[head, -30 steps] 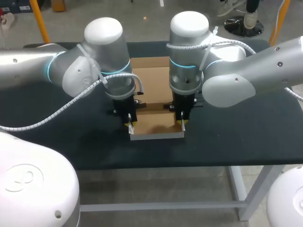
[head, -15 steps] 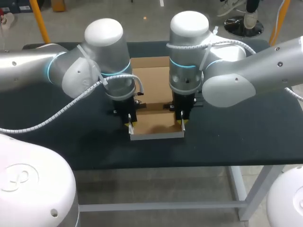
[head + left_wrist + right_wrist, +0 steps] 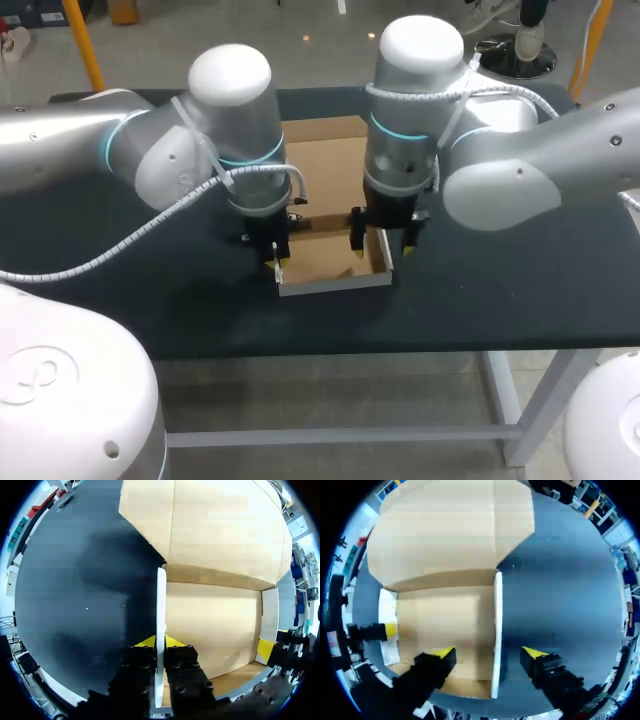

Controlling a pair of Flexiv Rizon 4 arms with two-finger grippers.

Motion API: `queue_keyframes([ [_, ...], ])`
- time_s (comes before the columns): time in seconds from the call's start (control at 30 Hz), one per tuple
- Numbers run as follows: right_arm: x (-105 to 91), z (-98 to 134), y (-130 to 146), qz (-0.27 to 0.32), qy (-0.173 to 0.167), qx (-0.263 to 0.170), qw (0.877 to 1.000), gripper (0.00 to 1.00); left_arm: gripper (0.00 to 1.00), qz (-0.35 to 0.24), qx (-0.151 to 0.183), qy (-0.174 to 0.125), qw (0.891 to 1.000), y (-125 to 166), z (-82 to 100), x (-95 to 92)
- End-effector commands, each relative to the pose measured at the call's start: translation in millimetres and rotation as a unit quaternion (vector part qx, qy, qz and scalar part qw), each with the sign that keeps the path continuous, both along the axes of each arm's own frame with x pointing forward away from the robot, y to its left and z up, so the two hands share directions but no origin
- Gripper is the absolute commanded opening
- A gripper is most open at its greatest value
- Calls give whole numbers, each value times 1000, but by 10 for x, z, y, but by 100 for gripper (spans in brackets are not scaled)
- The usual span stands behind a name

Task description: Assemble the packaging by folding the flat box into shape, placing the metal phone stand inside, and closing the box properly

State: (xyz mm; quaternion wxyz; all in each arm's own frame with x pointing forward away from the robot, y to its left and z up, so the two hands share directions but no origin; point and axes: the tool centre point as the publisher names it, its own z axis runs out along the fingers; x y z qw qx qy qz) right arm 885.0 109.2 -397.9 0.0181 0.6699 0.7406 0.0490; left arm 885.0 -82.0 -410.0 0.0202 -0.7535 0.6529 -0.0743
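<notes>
The cardboard box [image 3: 322, 258] lies on the black table, its tray part folded up near the front and its lid flap [image 3: 325, 165] flat behind. My left gripper [image 3: 278, 262] is shut on the tray's left side wall [image 3: 161, 605], which stands upright between the yellow tips of my left gripper [image 3: 160, 642]. My right gripper [image 3: 383, 245] stands open astride the right side wall [image 3: 497, 625], one fingertip [image 3: 444, 653] inside the tray and the other outside, neither touching it. No phone stand shows in any view.
The black table [image 3: 500, 290] runs bare to both sides of the box and in front of it. The tray's low white front wall [image 3: 335, 284] sits a short way back from the table's front edge.
My right gripper has opened wide and let go of the right side wall, lifting slightly. The left gripper keeps its grip on the left wall.
</notes>
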Motion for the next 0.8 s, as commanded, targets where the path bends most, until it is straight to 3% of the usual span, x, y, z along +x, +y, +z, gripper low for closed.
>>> queue_keyframes([
  [0.03, -118, 126, -130, 13, -17, 19, 1000, 100, 0, 1, 10, -4, 1000, -54, -37, 5],
  [0.47, -312, 514, -388, 90, -76, 37, 992, 100, 0, -15, 30, -7, 999, -12, -38, 6],
  [0.8, -448, 652, -640, 230, -93, 73, 966, 100, 0, -34, 48, -15, 998, 69, -50, 8],
])
